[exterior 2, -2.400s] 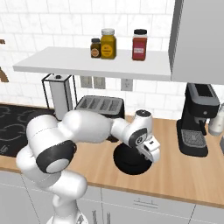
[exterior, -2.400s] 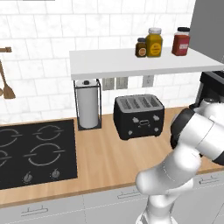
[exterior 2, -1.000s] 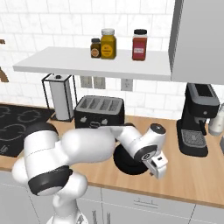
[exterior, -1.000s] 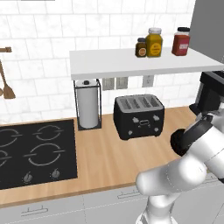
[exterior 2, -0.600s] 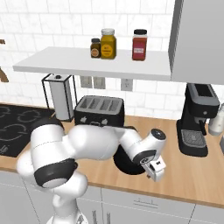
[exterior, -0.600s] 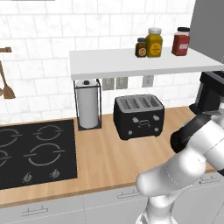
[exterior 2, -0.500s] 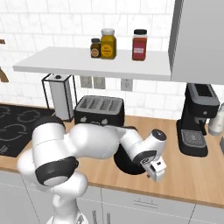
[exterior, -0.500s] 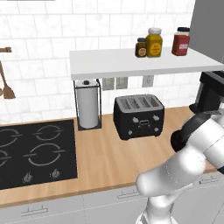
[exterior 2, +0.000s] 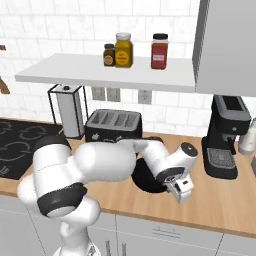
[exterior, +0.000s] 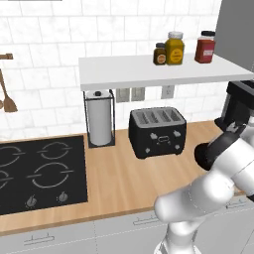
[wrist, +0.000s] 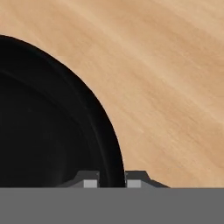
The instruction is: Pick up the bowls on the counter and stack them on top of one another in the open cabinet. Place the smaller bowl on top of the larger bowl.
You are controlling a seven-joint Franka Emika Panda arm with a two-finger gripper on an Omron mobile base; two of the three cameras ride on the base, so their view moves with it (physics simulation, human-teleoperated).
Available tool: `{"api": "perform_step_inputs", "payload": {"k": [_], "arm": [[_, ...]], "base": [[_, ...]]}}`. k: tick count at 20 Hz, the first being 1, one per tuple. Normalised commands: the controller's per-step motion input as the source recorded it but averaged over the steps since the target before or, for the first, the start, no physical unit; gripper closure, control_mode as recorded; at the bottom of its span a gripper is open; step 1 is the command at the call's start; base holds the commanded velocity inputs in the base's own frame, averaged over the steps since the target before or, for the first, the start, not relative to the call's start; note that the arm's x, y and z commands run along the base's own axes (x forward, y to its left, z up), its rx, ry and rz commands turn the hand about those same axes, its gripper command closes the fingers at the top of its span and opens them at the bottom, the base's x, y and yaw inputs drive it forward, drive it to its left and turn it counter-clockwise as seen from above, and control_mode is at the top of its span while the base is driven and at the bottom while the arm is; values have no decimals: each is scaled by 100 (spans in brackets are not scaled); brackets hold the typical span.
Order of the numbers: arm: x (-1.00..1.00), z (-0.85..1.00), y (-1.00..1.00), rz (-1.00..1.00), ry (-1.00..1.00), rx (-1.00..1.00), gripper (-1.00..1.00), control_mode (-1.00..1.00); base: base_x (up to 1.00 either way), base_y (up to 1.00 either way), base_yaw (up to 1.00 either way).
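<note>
Light brown wood-grain table runs under the gripper, whose two dark tips straddle the rim of a glossy black round bowl, not visibly pressed on it; whether it grips yet I cannot tell. To do this well, pinch the wall firmly and lift straight up. Only part of the bowl shows near the right front edge beneath the white arm, so which of the two bowls it is stays unclear.

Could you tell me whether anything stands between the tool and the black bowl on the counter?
Nothing visible does. In the hand view the tool already straddles the black bowl's rim, one fingertip on each side, with bare counter beside it.
</note>
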Motion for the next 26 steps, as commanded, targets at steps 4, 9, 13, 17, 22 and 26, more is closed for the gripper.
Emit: {"api": "perform_step_inputs", "payload": {"k": [4,9,13,17,22,26], "arm": [[-53,94,55,-12,-29,3,100,-100],[-44,100,94,-1,-35,2,100,-100],[-27,100,100,0,-37,0,100,-100],[-18,100,100,0,-30,0,100,-100],[-17,100,100,2,-14,0,100,-100],[12,100,100,1,-8,0,100,-100]], "base": [[0,0,0],[0,0,0],[0,0,0],[0,0,0],[0,0,0],[0,0,0]]}}
